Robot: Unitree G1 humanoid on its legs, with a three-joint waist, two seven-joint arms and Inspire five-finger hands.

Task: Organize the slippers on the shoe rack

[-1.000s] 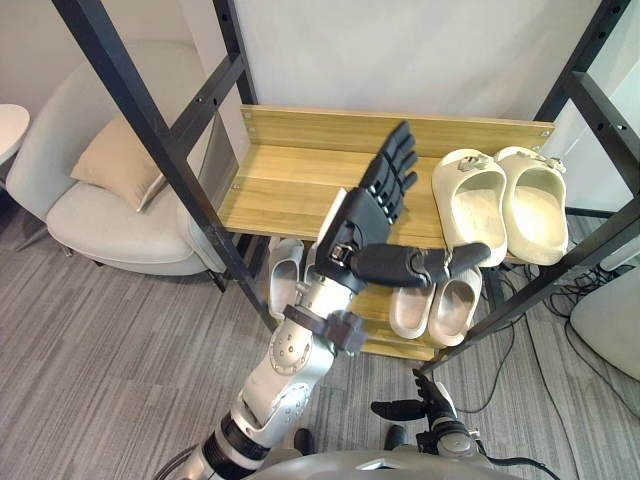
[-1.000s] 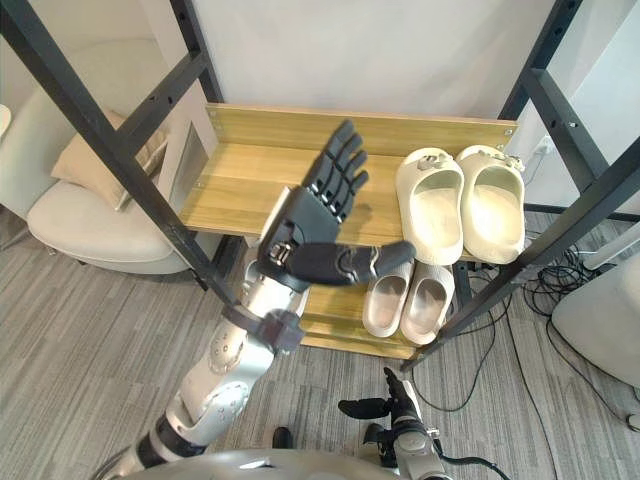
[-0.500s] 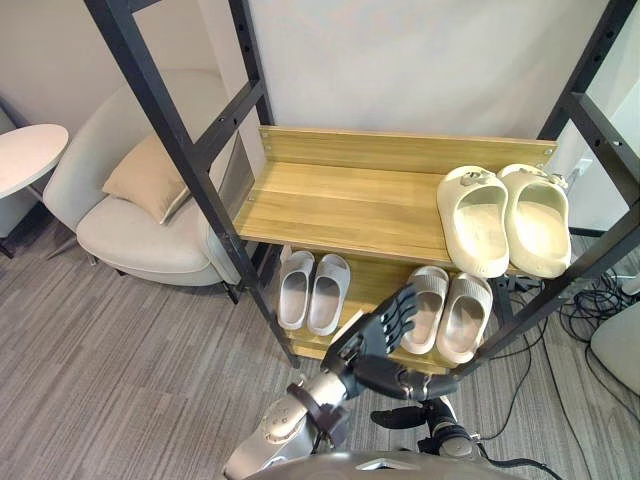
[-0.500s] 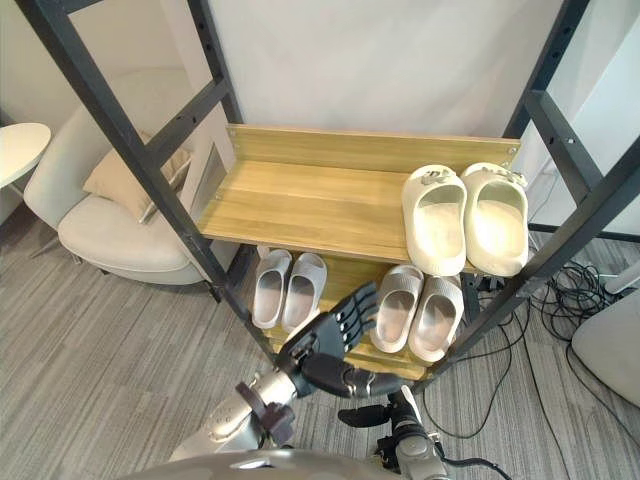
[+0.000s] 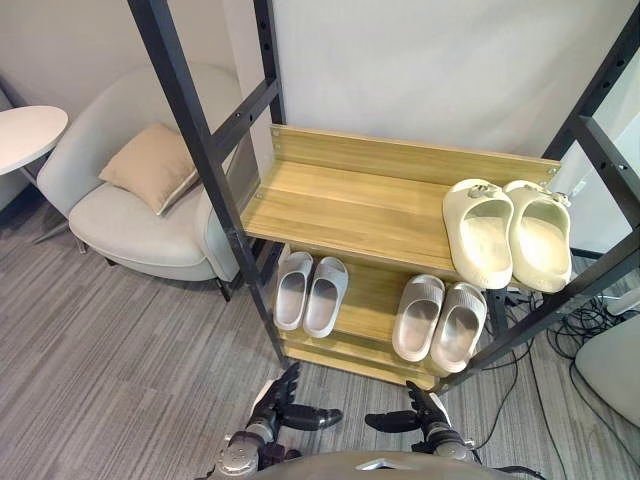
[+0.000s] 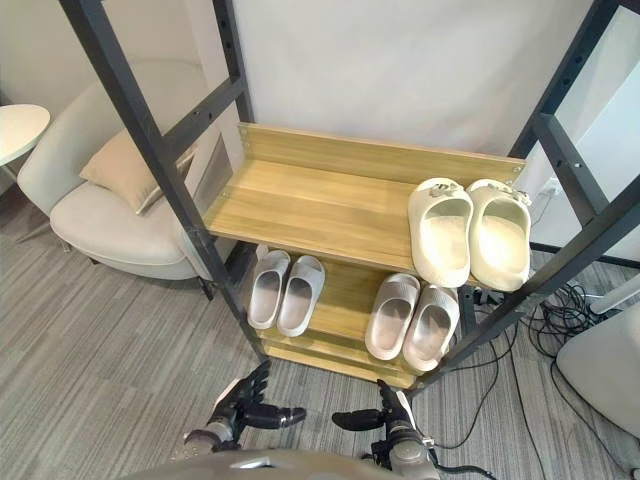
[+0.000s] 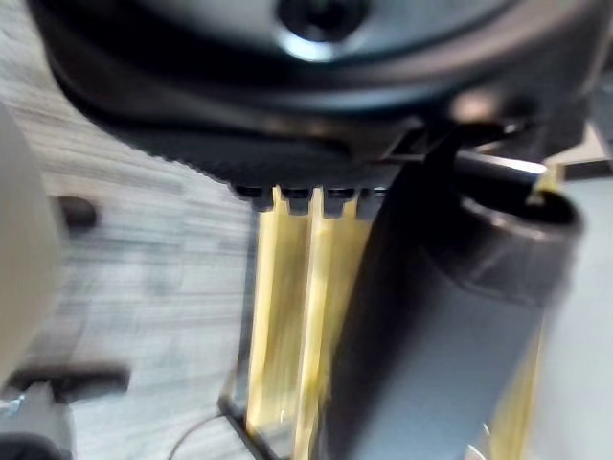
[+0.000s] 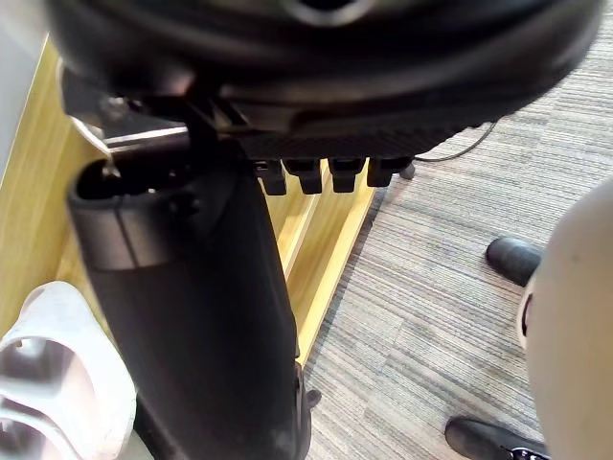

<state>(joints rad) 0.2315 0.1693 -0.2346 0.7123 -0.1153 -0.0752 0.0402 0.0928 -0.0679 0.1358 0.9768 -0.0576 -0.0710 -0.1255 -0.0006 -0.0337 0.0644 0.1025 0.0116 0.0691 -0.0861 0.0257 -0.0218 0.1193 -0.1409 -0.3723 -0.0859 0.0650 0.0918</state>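
Note:
The shoe rack [image 5: 360,205] has two wooden shelves in a black frame. A cream pair of slippers [image 5: 507,232] sits at the right end of the upper shelf. On the lower shelf stand a light grey pair [image 5: 311,293] at the left and a beige-grey pair [image 5: 440,319] at the right. My left hand [image 5: 281,402] hangs low over the carpet in front of the rack, open and holding nothing. My right hand [image 5: 424,411] hangs beside it, also open and empty. Past the thumb in the right wrist view I see part of a slipper [image 8: 43,379] and the shelf edge [image 8: 321,235].
A pale armchair [image 5: 120,215] with a tan cushion [image 5: 150,167] stands left of the rack, and a round white table [image 5: 25,132] is further left. Black frame posts [image 5: 205,165] cross in front of the shelves. Cables [image 5: 590,300] lie on the carpet at the right.
My left arm has dropped from in front of the upper shelf down to the floor area near my right hand. The camera has shifted, and both lower pairs are now uncovered.

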